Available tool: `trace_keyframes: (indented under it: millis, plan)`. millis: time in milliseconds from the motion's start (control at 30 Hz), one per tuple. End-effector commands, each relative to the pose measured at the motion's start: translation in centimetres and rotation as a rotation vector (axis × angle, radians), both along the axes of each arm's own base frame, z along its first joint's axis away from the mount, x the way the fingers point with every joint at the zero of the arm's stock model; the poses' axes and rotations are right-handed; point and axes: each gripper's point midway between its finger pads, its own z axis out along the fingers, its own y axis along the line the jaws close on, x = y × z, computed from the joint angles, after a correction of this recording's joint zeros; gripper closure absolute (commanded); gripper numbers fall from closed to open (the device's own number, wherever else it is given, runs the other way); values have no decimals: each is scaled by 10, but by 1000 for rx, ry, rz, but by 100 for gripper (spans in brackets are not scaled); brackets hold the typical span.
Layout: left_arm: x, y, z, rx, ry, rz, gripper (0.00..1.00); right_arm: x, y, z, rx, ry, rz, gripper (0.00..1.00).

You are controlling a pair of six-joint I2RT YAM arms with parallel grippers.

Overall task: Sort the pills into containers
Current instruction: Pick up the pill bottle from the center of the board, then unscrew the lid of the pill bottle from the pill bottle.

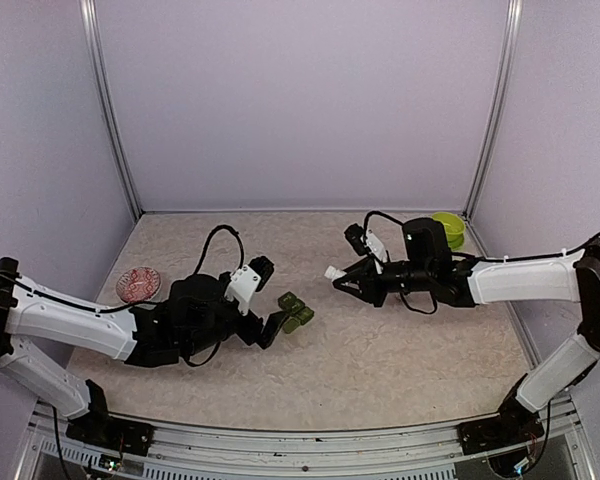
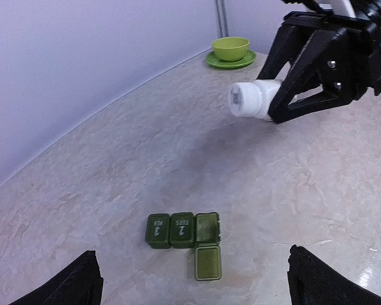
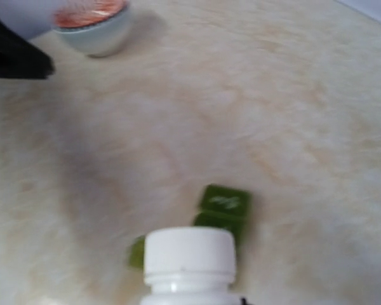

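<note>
Non-task items: two dishes, one on each side of the table.
You've got a lime-green bowl (image 1: pixel 447 227) sitting on a matching saucer (image 2: pixel 242 63) at the far right corner of the beige marbled table (image 1: pixel 380 350), just beside the right metal post (image 1: pixel 490 110). On the left side, near the wall, there's a small pale bowl (image 1: pixel 138 284) with a red-pink inside, upright, well apart from the green one. Plain lilac walls (image 1: pixel 300 100) on three sides. Contents of either bowl: can't tell.

White bottle (image 2: pixel 251 100) beyond green containers (image 2: pixel 183 230)
</note>
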Motion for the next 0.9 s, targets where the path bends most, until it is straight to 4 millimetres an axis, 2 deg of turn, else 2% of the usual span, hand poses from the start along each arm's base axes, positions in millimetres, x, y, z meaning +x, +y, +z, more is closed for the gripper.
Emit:
trace_keyframes:
  millis: [0,300,467,633,867]
  plan:
    - [-31,-25,25,-25,-102,-175,1,-39,-1,12,70,60,100,92]
    - [-82,-42,46,-51,-206,-462,1,-103,-2,41,174,103,341,91]
    - [-100,-51,56,-23,-246,-592,1,-135,-2,48,217,149,508,90]
    - [-109,-61,64,11,-275,-664,4,-151,1,49,237,195,608,90]
    - [-124,-75,70,40,-298,-760,18,-169,10,42,225,272,710,88]
